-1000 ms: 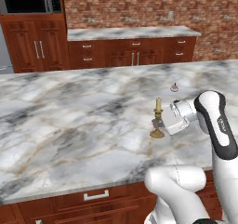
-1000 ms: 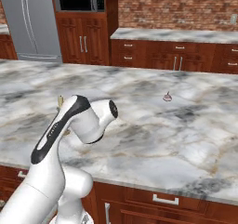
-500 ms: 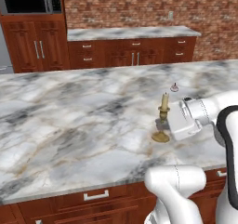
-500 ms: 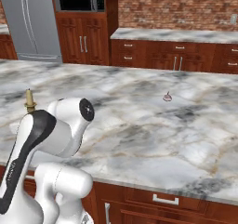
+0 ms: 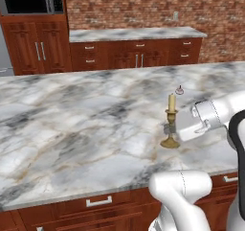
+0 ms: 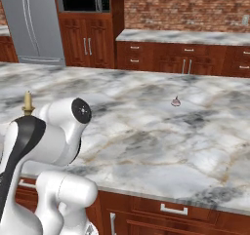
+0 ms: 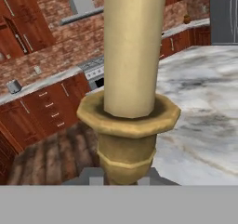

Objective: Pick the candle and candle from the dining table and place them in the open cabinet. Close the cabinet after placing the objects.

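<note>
Jaws pinched on the stem of the brass candlestick candle (image 5: 171,121), gripper (image 5: 169,128) holding it upright with its flared base just above or on the dining table (image 5: 86,115) near the front edge; can't tell which. Hand view has the tan taper and cup (image 7: 128,95) close up, while the right base view shows just its tip (image 6: 28,102) behind the arm. Second small candle (image 5: 180,89) sits apart farther back, open marble all around.

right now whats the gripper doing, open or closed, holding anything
gripper: closed on the stem of the brass candlestick, held upright just above the dining table.
</note>
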You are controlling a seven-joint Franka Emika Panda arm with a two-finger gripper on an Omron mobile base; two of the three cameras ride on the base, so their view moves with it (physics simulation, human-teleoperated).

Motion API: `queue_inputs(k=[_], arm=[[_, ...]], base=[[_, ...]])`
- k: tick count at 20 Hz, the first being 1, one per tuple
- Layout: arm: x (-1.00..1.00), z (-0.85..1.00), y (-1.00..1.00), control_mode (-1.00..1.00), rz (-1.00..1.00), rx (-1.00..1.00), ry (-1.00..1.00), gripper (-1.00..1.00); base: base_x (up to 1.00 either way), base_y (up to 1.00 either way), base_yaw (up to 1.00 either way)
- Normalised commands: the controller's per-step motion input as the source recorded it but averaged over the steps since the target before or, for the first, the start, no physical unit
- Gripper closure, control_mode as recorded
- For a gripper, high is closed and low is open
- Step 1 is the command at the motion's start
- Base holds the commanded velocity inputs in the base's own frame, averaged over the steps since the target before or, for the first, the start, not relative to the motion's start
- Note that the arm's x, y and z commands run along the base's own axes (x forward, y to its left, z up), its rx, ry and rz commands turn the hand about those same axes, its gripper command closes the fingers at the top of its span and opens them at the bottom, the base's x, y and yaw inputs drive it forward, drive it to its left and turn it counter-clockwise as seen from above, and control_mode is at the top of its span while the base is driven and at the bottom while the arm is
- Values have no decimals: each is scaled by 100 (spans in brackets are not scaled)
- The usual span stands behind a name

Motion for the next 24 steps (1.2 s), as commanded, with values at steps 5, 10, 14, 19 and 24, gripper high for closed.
queue_inputs(k=[5, 10, 14, 19, 24], arm=[[-18, 0, 2, -100, 0, -1, -24, 100], [-6, 0, 1, -100, 0, -1, -9, 100], [0, 0, 0, -100, 2, 0, 0, 100], [0, -1, 0, 100, 8, 0, 0, 100], [0, 0, 0, 100, 0, 0, 0, 100]], base=[[0, 0, 0], [0, 0, 0], [0, 0, 0], [9, 18, 38], [21, 54, 81]])
